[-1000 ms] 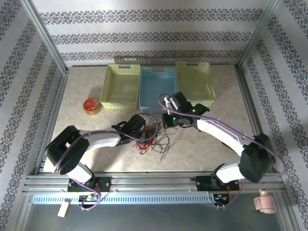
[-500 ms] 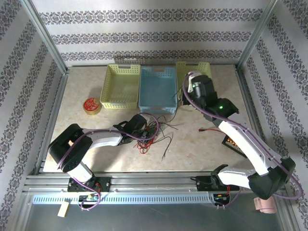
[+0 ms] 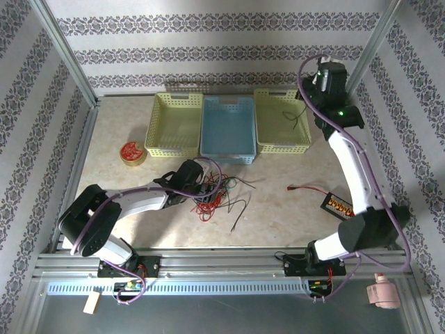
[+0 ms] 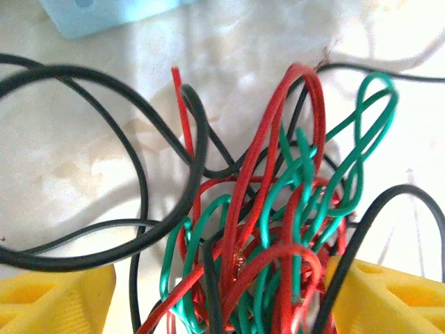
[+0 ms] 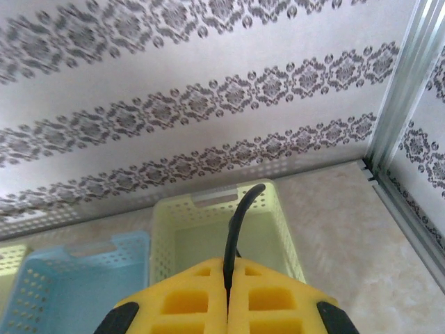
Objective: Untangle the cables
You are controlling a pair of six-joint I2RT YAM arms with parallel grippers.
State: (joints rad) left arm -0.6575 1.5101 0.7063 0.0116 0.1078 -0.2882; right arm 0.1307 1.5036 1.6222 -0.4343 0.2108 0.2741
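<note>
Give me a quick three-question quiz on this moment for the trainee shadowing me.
1. True or false: the right gripper is shut on a black cable.
2. Above which position in the row of baskets does that cable hang? A) left B) middle C) right
3. Fill in: the tangle between the left gripper's open fingers has red, black and ___ strands.
Key: 1 true; 2 C, the right basket; 3 green.
</note>
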